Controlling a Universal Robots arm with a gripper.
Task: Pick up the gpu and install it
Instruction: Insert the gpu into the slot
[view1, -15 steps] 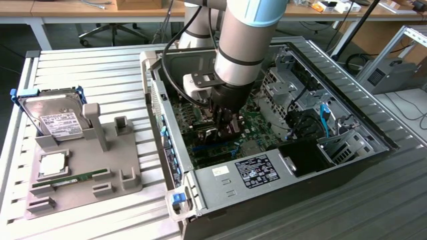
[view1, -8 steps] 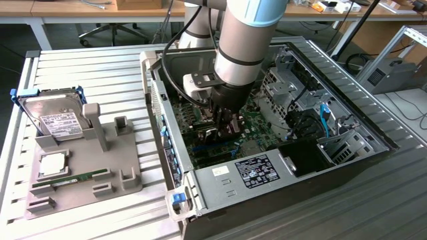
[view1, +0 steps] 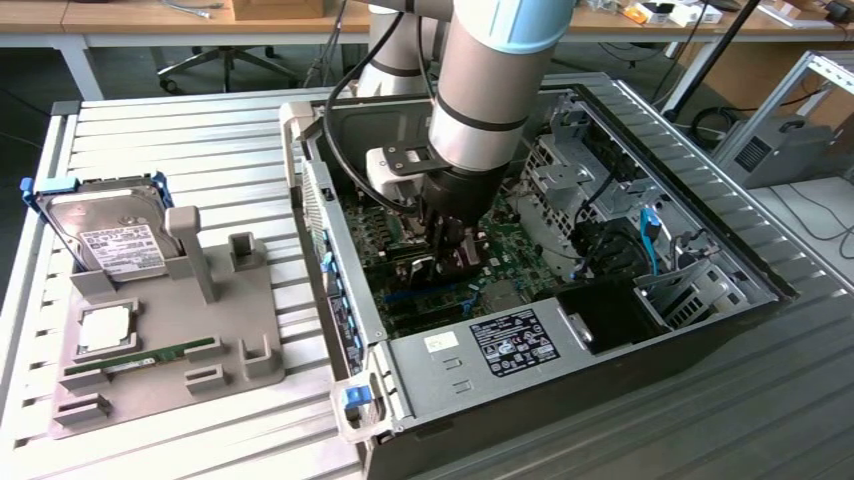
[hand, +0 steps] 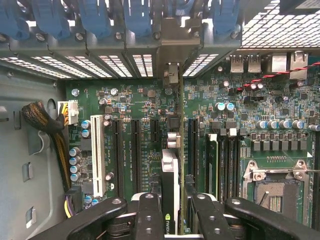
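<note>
Gpu (hand: 170, 167) is seen edge-on: thin black card, silver metal at 1 end, small green logo near the fingers. It is held on edge over the motherboard (hand: 135, 107) inside the open case (view1: 601, 400). Its long axis is set parallel to the expansion slots, silver end pointed at the rear wall's slot openings. Whether it is seated cannot be told. Gripper (hand: 175, 200) is closed narrowly on the gpu, 2 fingers (hand: 150, 215) pressed on its 2 faces. Hard drive (view1: 118, 245) is stood on a grey holder (view1: 200, 340), exterior view's left.
</note>
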